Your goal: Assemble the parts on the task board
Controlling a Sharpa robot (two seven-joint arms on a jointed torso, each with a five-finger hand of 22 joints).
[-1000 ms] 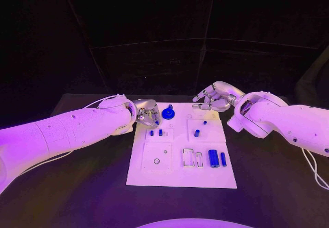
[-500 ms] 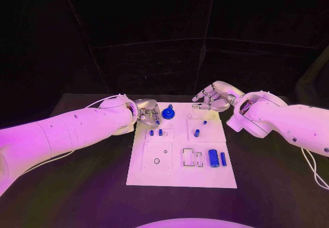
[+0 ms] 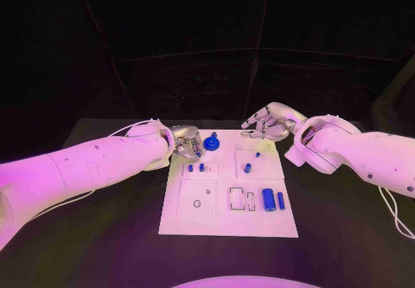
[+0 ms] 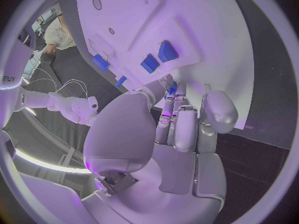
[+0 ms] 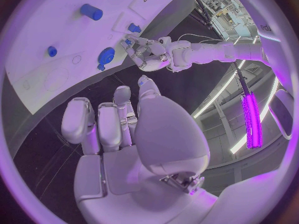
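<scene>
Two hands are at the far end of the task board [image 3: 226, 225], which lies flat in the middle of the counter [image 3: 346, 240]. The left hand [image 3: 185, 144] sits at the board's far left corner with its fingers drawn together; the left wrist view shows a small blue piece [image 4: 171, 89] at the fingertips, but whether it is actually pinched cannot be told. The right hand [image 3: 266, 125] hangs over the far right corner, fingers curled inward, with nothing visible in them.

Parts located on the board: a round blue knob [image 3: 211, 143] at the far edge, just beside the left hand; two small blue pegs [image 3: 196, 168] near it; two more blue pegs [image 3: 252, 162] in the right-hand panel; a blue cylinder [image 3: 269, 199] with a slimmer blue bar [image 3: 281, 200] beside it toward the near right.

Assessment: assembly appears to be at an early stage, most parts standing on the board, only the cylinder and slimmer bar lying loose.

Risks:
- Left fingers are crowded against the knob and pegs; a careless move could knock a neighbouring part over or off its seat.
- A small piece at the fingertips could slip or enter its hole tilted and jam.
- The cylinder, lying on its side, could roll if the board is nudged.
</scene>
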